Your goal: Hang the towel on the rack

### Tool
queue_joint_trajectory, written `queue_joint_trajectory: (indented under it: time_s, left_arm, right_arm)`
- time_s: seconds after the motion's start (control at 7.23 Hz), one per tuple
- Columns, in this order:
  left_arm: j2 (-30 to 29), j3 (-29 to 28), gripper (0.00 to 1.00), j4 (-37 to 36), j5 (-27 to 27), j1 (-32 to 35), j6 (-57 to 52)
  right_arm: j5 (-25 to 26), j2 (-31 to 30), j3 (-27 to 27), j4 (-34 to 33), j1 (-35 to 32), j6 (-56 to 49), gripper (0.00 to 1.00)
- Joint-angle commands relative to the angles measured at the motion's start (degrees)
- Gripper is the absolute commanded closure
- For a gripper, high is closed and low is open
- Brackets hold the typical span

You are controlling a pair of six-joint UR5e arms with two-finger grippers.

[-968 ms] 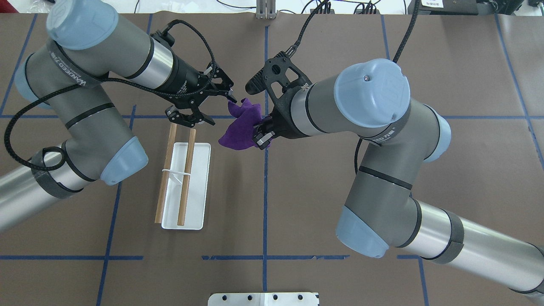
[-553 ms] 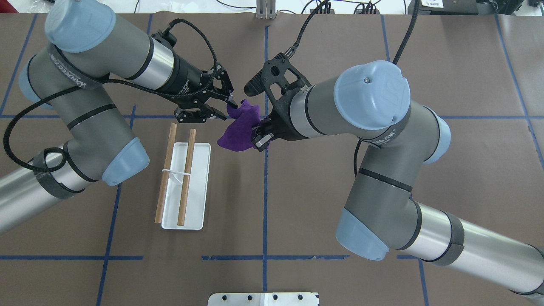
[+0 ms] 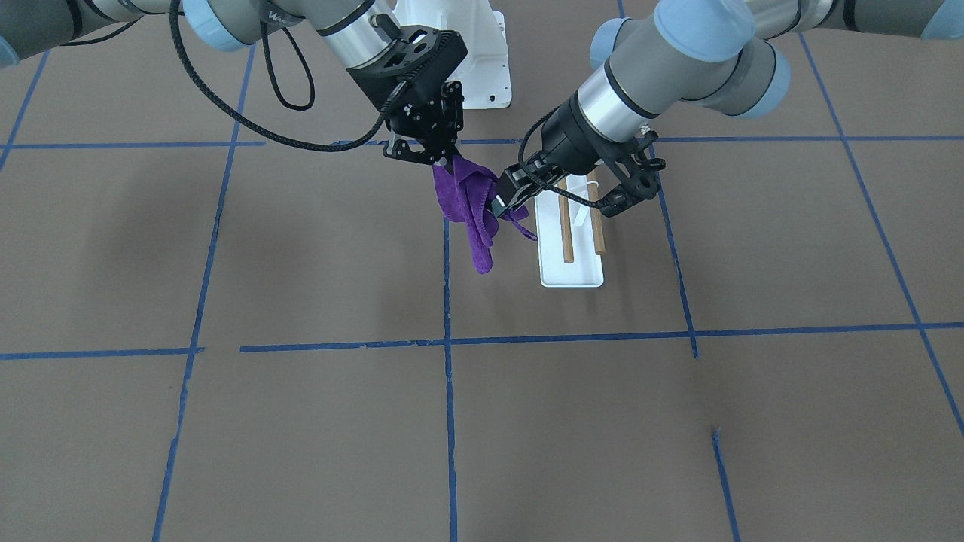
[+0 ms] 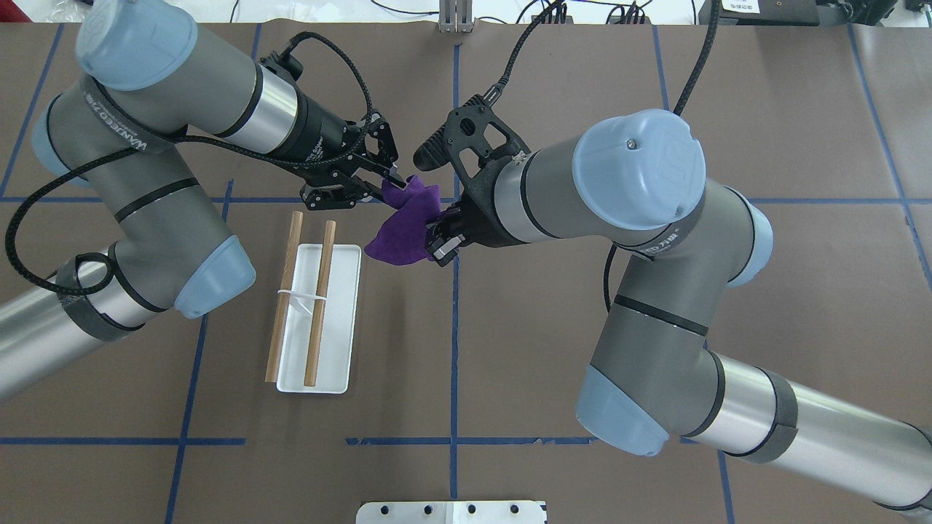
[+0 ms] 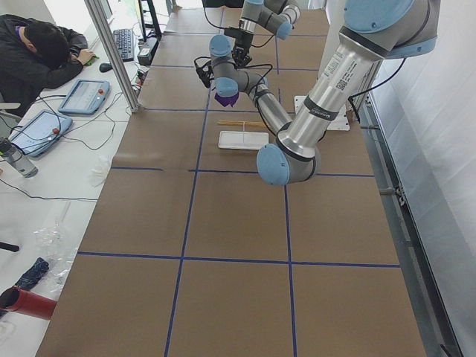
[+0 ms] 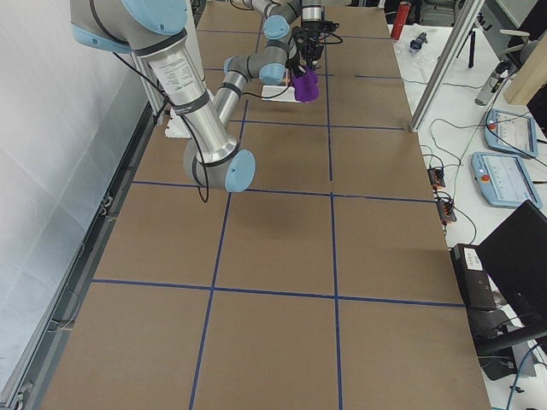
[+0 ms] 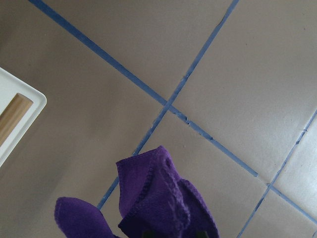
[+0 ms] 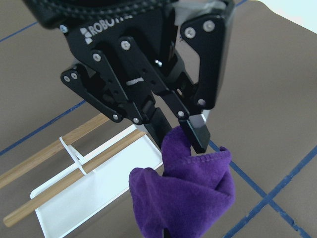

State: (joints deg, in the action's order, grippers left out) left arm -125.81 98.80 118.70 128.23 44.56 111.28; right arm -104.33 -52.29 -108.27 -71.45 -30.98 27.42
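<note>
The purple towel point(image 4: 402, 224) hangs bunched in the air between both grippers, to the right of the rack's far end. My right gripper point(image 4: 435, 240) is shut on it, mostly hidden under the wrist. My left gripper point(image 4: 384, 188) is closing on the towel's upper corner, which shows close up in the right wrist view point(image 8: 190, 130). The rack point(image 4: 319, 298) has two brown dowels on a white base point(image 4: 338, 327) and carries nothing. In the front view the towel point(image 3: 471, 214) droops beside the rack point(image 3: 566, 226). The left wrist view shows the towel point(image 7: 158, 203) over the table.
Brown table mat with blue tape lines point(image 4: 454, 349). The white bolted pedestal plate point(image 4: 451, 511) sits at the near edge. A person point(image 5: 37, 52) sits at a side desk with tablets beside the table.
My left gripper went from open beside the towel to closing on its upper corner. My right gripper and the towel shifted slightly left, toward the rack.
</note>
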Motion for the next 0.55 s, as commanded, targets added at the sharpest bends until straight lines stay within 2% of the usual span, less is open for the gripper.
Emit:
queue_joint_trajectory:
  time_s: [0.0, 0.28, 0.41]
  left_arm:
    - [0.12, 0.25, 1.0, 0.04, 0.0, 0.0, -0.19]
    - [0.21, 0.68, 1.0, 0.04, 0.0, 0.0, -0.45]
    - [0.21, 0.69, 1.0, -0.05, 0.0, 0.0, -0.45]
  right_arm:
    - [0.0, -0.17, -0.01, 0.0, 0.05, -0.09, 1.0]
    - [-0.52, -0.44, 0.08, -0.09, 0.05, -0.44, 0.99]
    - [-0.53, -0.7, -0.01, -0.26, 1.0, 1.39, 0.08]
